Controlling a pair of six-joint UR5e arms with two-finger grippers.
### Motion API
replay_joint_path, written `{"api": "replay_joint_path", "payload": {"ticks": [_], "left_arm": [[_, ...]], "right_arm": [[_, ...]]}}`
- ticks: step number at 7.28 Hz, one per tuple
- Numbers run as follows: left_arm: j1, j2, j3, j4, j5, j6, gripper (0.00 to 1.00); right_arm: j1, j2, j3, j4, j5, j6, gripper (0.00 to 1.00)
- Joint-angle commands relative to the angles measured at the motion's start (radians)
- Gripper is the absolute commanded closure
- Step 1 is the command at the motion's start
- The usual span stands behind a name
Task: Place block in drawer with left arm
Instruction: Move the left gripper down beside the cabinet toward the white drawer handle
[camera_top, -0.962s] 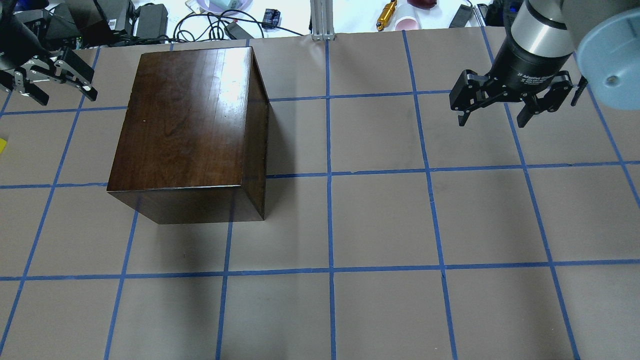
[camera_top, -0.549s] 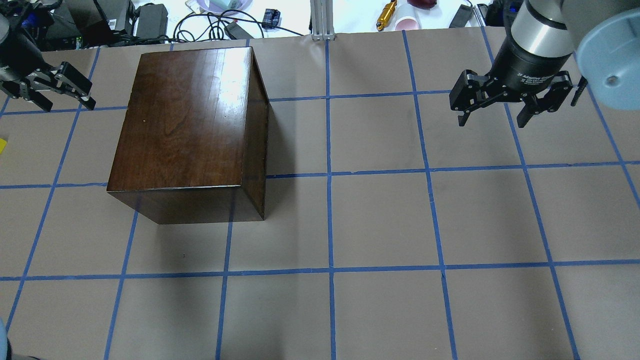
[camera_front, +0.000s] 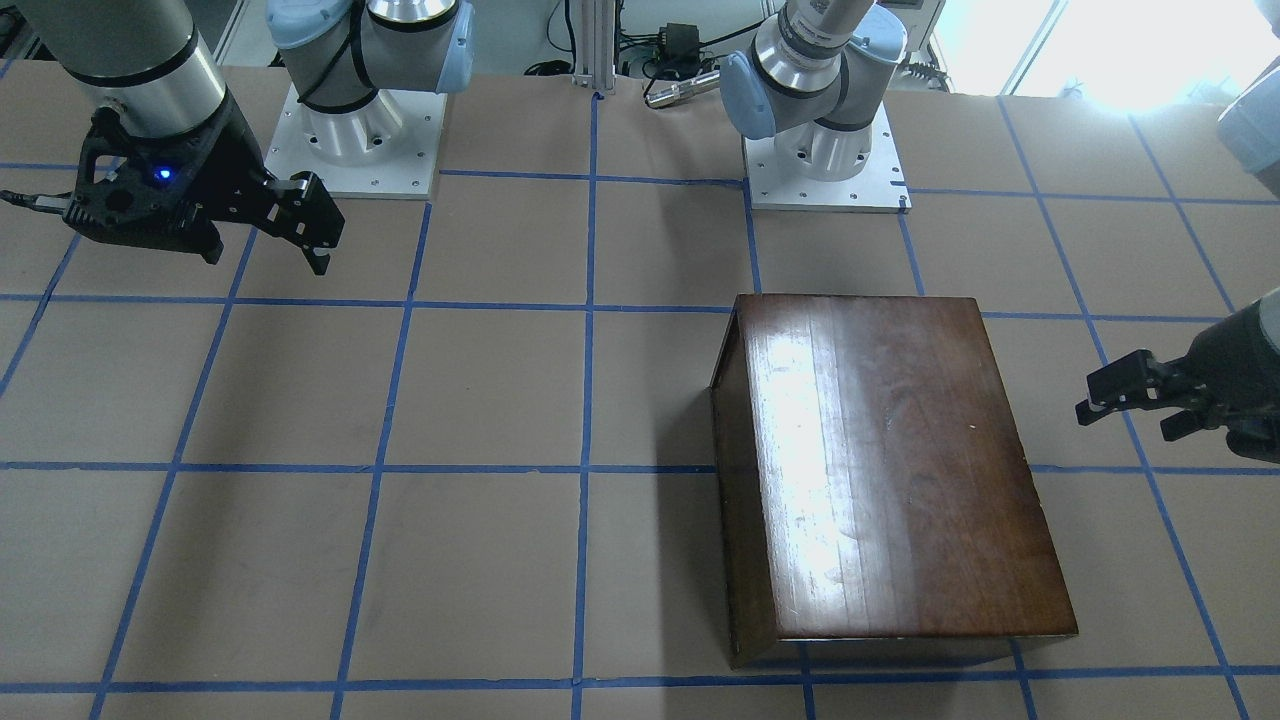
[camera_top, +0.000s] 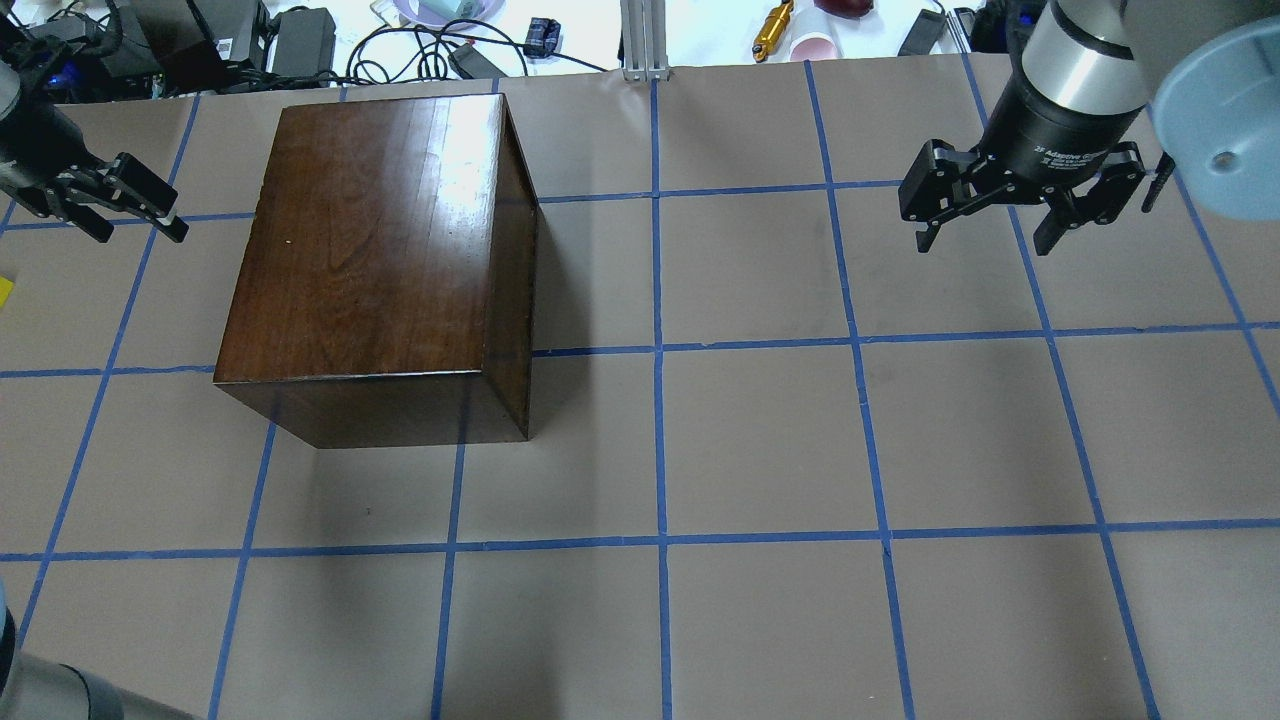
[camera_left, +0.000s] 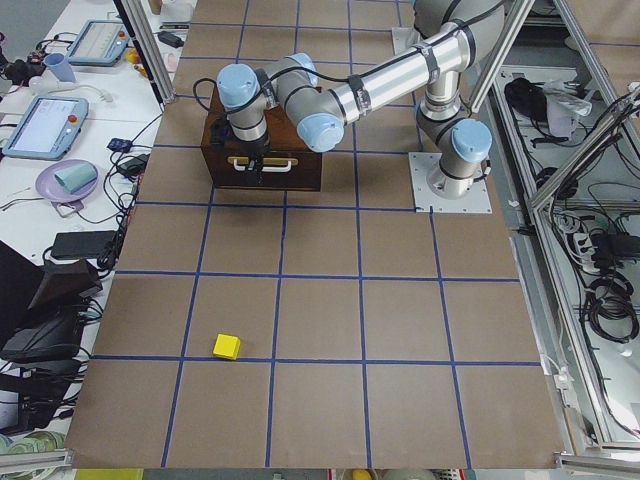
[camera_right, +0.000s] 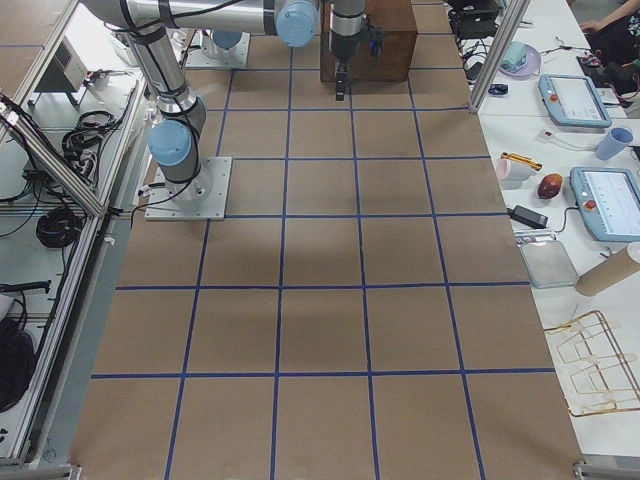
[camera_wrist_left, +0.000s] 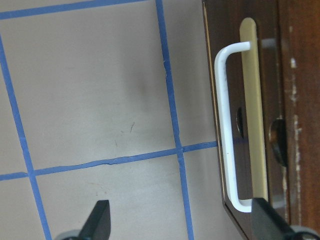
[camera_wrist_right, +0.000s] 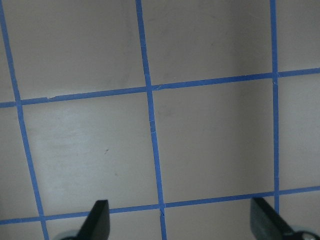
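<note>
Overhead exterior: left hand (camera_top: 135, 228) released beside the dark wooden box (camera_top: 370, 240), upper left.
Right hand (camera_top: 985, 245) released, upper right; yellow block (camera_left: 227, 346) lies apart on worktop (camera_top: 760, 450).

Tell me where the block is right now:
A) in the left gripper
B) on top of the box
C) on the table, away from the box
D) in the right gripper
C: the block lies on the table, well apart from the box, and the left gripper is open with nothing in it.
</note>
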Motion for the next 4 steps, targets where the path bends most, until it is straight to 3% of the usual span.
{"api": "replay_joint_path", "payload": {"ticks": [1,4], "left_arm": [[0.022,-0.040,-0.002,-0.001,-0.051,0.007,0.00],[0.024,-0.056,-0.039,0.001,-0.151,0.009,0.00]], "right_arm": [[0.000,0.000,0.000,0.000,0.000,0.000,0.00],[0.000,0.000,0.000,0.000,0.000,0.000,0.00]]}}
